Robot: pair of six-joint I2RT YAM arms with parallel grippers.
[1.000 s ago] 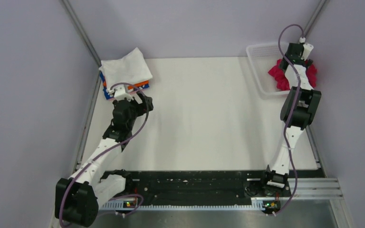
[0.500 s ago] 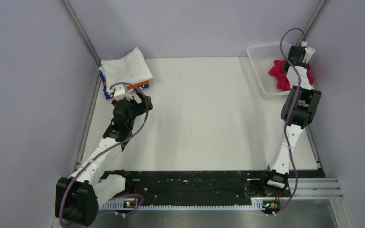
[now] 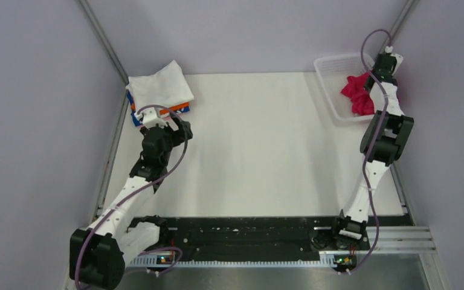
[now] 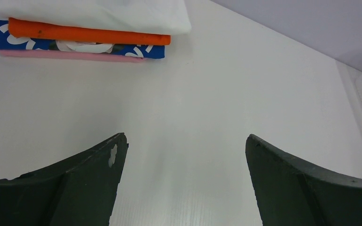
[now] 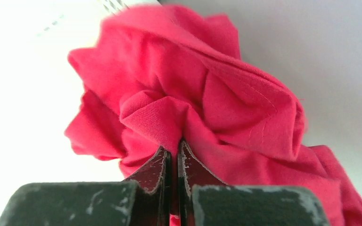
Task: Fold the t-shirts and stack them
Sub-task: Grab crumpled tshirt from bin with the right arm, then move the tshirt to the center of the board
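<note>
Pinching a raised fold of the crimson t-shirt (image 5: 226, 99), the right end effector (image 5: 174, 153) stands with its jaws drawn almost together and cloth caught between them. The shirt lies crumpled in the white mesh basket (image 3: 329, 90) at the far right corner of the counter (image 3: 254, 151). The left end effector (image 4: 185, 137) is spread wide and holds nothing; it hangs over bare counter just beside the folded stack (image 4: 89, 33) at the far left. Hazards from this point, as judged: the grip takes only a thin ridge of fabric, so the cloth may slip free under the shirt's own weight during a lift. Loose cloth may also catch on the basket rim or mesh, which would drag or tip the basket. A grasp on an arbitrary fold rather than a hem or shoulder is likely to bring the shirt out tangled, complicating the spread on the counter. A careless sweep of the left arm could shear the stack. Count: one crimson shirt; four folded shirts in the stack (white, orange, blue-patterned, pale pink); one basket; two end effectors.
</note>
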